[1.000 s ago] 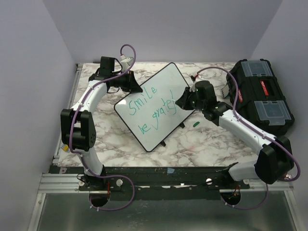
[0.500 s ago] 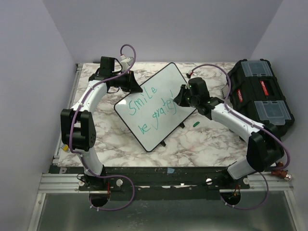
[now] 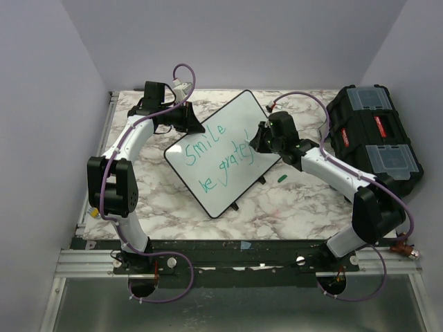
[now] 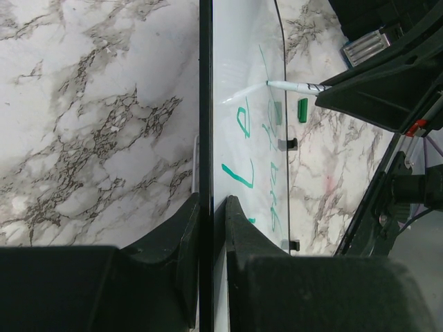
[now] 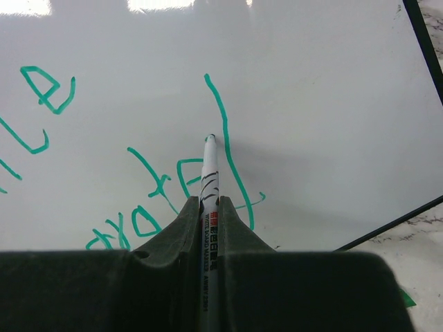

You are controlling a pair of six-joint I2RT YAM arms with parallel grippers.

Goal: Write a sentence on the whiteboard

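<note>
Pressing the marker [image 5: 209, 169], clamped in the right gripper [image 5: 208, 202], lightly at the whiteboard's [image 3: 232, 116] three o'clock should finish the sentence [image 3: 208, 142] legibly, the left gripper [image 4: 206, 206] pinching its ten-o'clock edge.

Left pincer [image 4: 211, 206] clamped, right pincer [image 5: 208, 206] pinched tight (arm [image 3: 333, 173] apparently outstretched)

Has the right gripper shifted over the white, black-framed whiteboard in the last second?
Yes. The right gripper has moved slightly left and toward the table's far edge, away from the black plastic toolbox.
</note>
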